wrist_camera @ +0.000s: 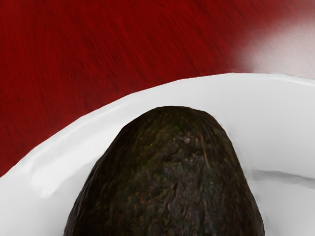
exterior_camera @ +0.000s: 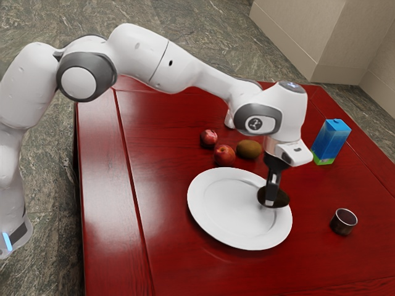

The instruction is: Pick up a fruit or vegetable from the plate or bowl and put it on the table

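The black gripper point(exterior_camera: 270, 198) points down at the dark avocado point(exterior_camera: 282, 198) over the right part of the white plate point(exterior_camera: 225, 206) in the exterior view. Its lower end overlaps the avocado, and how it stands on the far side is hidden. In the wrist view the avocado point(wrist_camera: 172, 172) lies large at the lower edge, just under the hand, with the plate's rim point(wrist_camera: 108, 115) behind it. Whether the avocado touches the plate, I cannot tell.
Beyond the plate are two reddish fruits point(exterior_camera: 224, 155) and a brown kiwi-like fruit point(exterior_camera: 249, 149). A blue and green carton point(exterior_camera: 330, 143) and a small dark cup point(exterior_camera: 343, 222) stand at the exterior view's right on the red table point(exterior_camera: 179, 265).
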{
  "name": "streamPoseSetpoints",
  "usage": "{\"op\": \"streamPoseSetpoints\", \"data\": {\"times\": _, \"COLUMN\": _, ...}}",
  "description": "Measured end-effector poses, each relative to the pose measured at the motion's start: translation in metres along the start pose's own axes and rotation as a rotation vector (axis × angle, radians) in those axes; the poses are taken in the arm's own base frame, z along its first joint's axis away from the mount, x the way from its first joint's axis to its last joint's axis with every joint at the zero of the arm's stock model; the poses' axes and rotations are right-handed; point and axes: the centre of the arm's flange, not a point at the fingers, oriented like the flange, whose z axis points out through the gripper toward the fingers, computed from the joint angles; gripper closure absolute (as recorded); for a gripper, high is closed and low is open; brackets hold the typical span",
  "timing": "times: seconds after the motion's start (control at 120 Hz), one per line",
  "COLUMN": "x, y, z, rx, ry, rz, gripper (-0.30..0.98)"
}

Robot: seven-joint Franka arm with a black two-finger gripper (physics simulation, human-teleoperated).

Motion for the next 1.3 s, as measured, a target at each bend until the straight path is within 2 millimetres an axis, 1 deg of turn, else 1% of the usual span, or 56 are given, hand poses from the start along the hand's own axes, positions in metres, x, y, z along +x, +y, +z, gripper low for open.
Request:
{"op": "streamPoseSetpoints", "data": {"times": 0.075, "x": 0.002, "y": -0.003, "z": -0.006, "rx": 0.019, "ry": 0.009, "rz": 0.005, "gripper": 0.25}}
{"op": "streamPoseSetpoints", "data": {"times": 0.2, "x": 0.004, "y": -0.006, "z": -0.006, "rx": 0.031, "ry": 0.011, "rz": 0.008, "gripper": 0.29}}
{"op": "streamPoseSetpoints", "data": {"times": 0.258, "x": 0.009, "y": -0.007, "z": -0.017, "rx": 0.042, "ry": 0.031, "rz": 0.010, "gripper": 0.30}}
{"op": "streamPoseSetpoints", "data": {"times": 0.417, "x": 0.024, "y": -0.014, "z": -0.059, "rx": 0.094, "ry": 0.115, "rz": 0.016, "gripper": 0.31}}
{"op": "streamPoseSetpoints", "data": {"times": 0.45, "x": 0.027, "y": -0.018, "z": -0.063, "rx": 0.115, "ry": 0.140, "rz": 0.019, "gripper": 0.31}}
{"op": "streamPoseSetpoints", "data": {"times": 0.525, "x": 0.035, "y": -0.030, "z": -0.053, "rx": 0.171, "ry": 0.193, "rz": 0.032, "gripper": 0.31}}
{"op": "streamPoseSetpoints", "data": {"times": 0.625, "x": 0.044, "y": -0.052, "z": -0.038, "rx": 0.261, "ry": 0.289, "rz": 0.057, "gripper": 0.31}}
{"op": "streamPoseSetpoints", "data": {"times": 0.742, "x": 0.046, "y": -0.082, "z": -0.016, "rx": 0.318, "ry": 0.400, "rz": 0.059, "gripper": 0.31}}
{"op": "streamPoseSetpoints", "data": {"times": 0.833, "x": 0.051, "y": -0.096, "z": -0.006, "rx": 0.339, "ry": 0.480, "rz": 0.057, "gripper": 0.30}}
{"op": "streamPoseSetpoints", "data": {"times": 0.958, "x": 0.054, "y": -0.106, "z": 0.010, "rx": 0.340, "ry": 0.541, "rz": 0.051, "gripper": 0.30}}
{"op": "streamPoseSetpoints", "data": {"times": 1.067, "x": 0.054, "y": -0.109, "z": 0.015, "rx": 0.341, "ry": 0.571, "rz": 0.047, "gripper": 0.29}}
{"op": "streamPoseSetpoints", "data": {"times": 1.175, "x": 0.055, "y": -0.109, "z": 0.014, "rx": 0.341, "ry": 0.592, "rz": 0.046, "gripper": 0.16}}
{"op": "streamPoseSetpoints", "data": {"times": 1.267, "x": 0.055, "y": -0.109, "z": 0.012, "rx": 0.342, "ry": 0.603, "rz": 0.047, "gripper": 0.09}}
{"op": "streamPoseSetpoints", "data": {"times": 1.3, "x": 0.056, "y": -0.109, "z": 0.008, "rx": 0.348, "ry": 0.607, "rz": 0.048, "gripper": 0.08}}
